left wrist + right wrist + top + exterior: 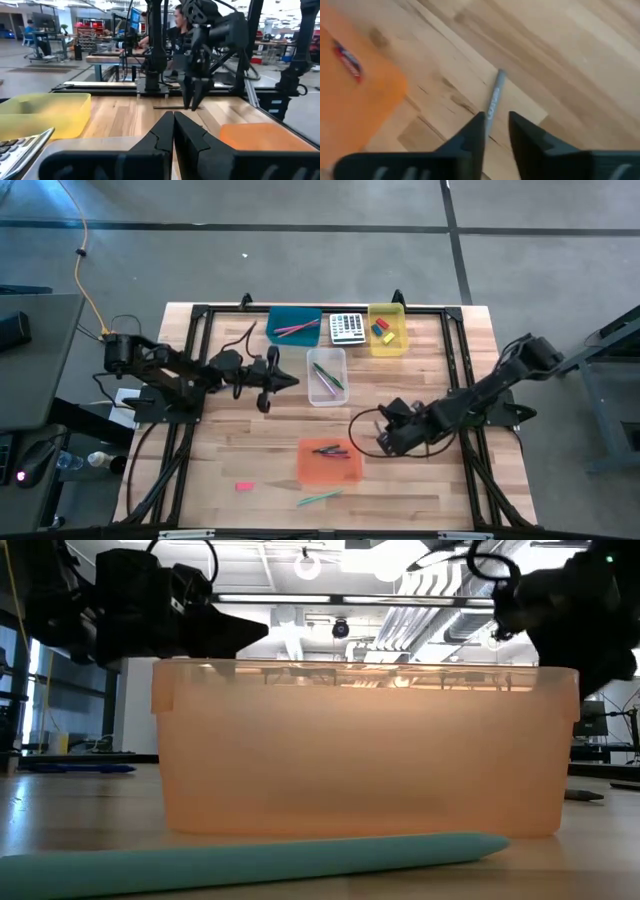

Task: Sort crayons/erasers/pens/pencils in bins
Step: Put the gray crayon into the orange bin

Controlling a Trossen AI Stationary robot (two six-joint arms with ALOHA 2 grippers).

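Note:
My right gripper [495,131] points steeply down over the table, just right of the orange bin [345,473], its fingers a little apart and open. A thin grey stick [494,97], a pen or pencil, lies flat on the wood and runs away from the gap between the fingers. The orange bin holds crayons [347,60]. My left gripper [173,122] is shut and empty, held level beside the clear bin [312,395]. A green pen [320,497] and a pink eraser [244,486] lie near the front edge. My right gripper's fingers stand over the grey stick's near end [489,114], coming from above and slanting down, roughly along the stick. The stick lies flat on the table. Whether the fingers touch it I cannot tell.
At the far edge stand the teal bin [275,320] with pencils, a calculator [348,328] and the yellow bin [400,340] with erasers. The clear bin holds green and purple pens. Black frame rails border the table. People work at benches in the room beyond.

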